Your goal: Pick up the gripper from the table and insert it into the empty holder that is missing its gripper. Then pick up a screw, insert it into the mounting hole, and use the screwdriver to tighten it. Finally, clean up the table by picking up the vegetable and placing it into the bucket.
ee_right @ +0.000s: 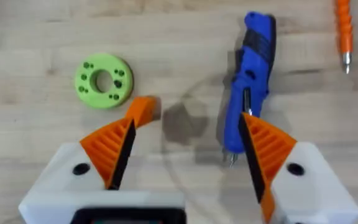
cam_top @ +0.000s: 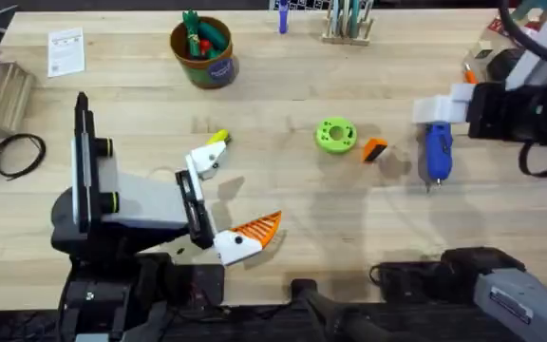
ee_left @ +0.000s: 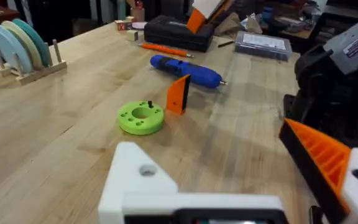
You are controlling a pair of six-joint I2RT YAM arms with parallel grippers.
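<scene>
On the wooden table (cam_top: 283, 204) the small orange gripper tip (cam_top: 375, 149) stands just beside the green disc (cam_top: 335, 134), on the disc's right in the overhead view. The blue screwdriver (cam_top: 436, 150) lies a little further right, its thin metal bit pointing toward the near edge of the table. The right gripper (ee_right: 188, 140) hovers above this spot with its two orange fingers spread apart and holding nothing; in the right wrist view the screwdriver shows next to one finger (ee_right: 269, 149) and the orange tip peeks out behind the other finger (ee_right: 110, 146), but both things are well below it. The left gripper (cam_top: 224, 204) is well apart from the orange tip, lower and to the left in the overhead view. It is also open and empty: one finger mount has an orange tip (cam_top: 257, 228), and the other is the bare white holder (cam_top: 205, 160). The yellow corn (cam_top: 217, 139) lies just beside this holder; I cannot tell if they touch. The brown bucket (cam_top: 204, 52) stands at the far side of the table, with green and red toy vegetables inside.
</scene>
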